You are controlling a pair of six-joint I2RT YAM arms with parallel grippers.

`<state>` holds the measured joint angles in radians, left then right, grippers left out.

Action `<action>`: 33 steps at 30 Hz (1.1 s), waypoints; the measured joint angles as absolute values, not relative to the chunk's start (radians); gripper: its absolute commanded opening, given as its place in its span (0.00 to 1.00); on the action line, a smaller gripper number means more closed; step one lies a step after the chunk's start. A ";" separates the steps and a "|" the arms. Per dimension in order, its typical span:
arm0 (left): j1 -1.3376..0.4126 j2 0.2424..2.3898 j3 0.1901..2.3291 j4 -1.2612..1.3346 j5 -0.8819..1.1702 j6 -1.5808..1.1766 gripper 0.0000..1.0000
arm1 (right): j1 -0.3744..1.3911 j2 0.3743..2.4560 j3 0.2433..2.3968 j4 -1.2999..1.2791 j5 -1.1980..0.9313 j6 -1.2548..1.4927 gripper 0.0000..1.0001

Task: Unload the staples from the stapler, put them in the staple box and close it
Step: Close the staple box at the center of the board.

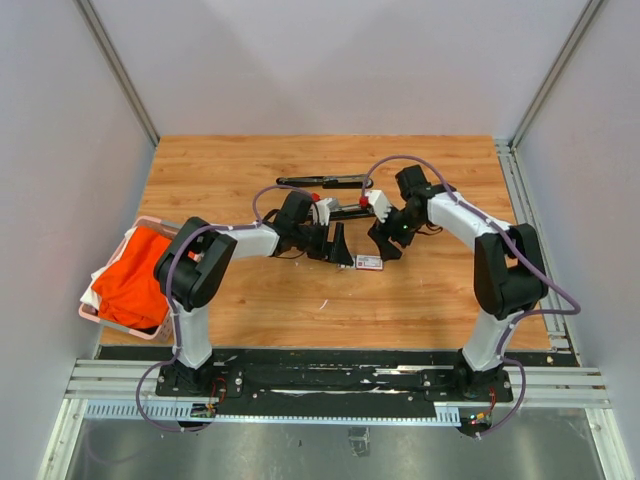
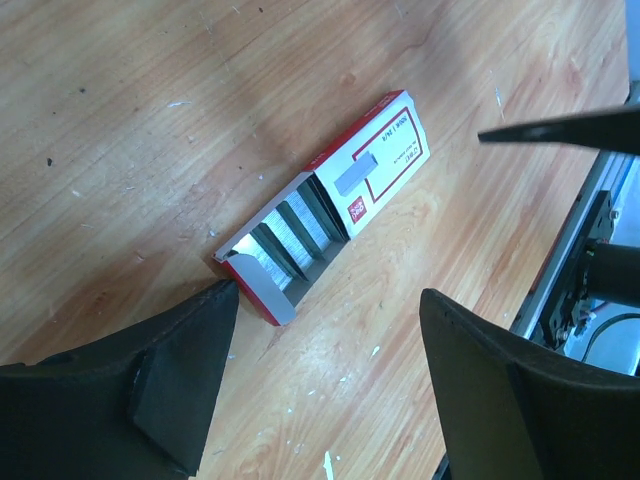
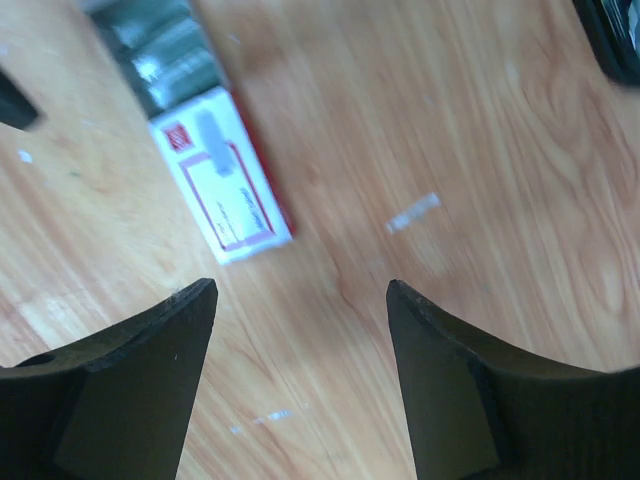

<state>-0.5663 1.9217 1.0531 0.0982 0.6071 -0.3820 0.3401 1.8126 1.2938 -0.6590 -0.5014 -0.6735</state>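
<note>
Both arms hover over the wooden desk, the left gripper and right gripper spread apart and empty. Short silvery-grey metal strips of staples lie in the white-and-red cardboard box. The black stapler lies opened behind.

The counter is light-brown wood grain. The box is white with red edging. The staples are silvery grey. The cloth is orange, its basket pink.
</note>
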 measured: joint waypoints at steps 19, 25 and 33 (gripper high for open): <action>-0.567 1.927 1.053 0.102 0.626 -0.387 0.80 | 0.321 1.781 1.144 -0.478 -0.110 -0.267 0.75; -0.567 1.929 1.053 0.106 0.628 -0.395 0.80 | 0.368 1.800 1.147 -0.462 -0.085 -0.215 0.76; -0.589 1.935 1.053 0.123 0.632 -0.414 0.80 | 0.392 1.801 1.147 -0.459 -0.084 -0.176 0.76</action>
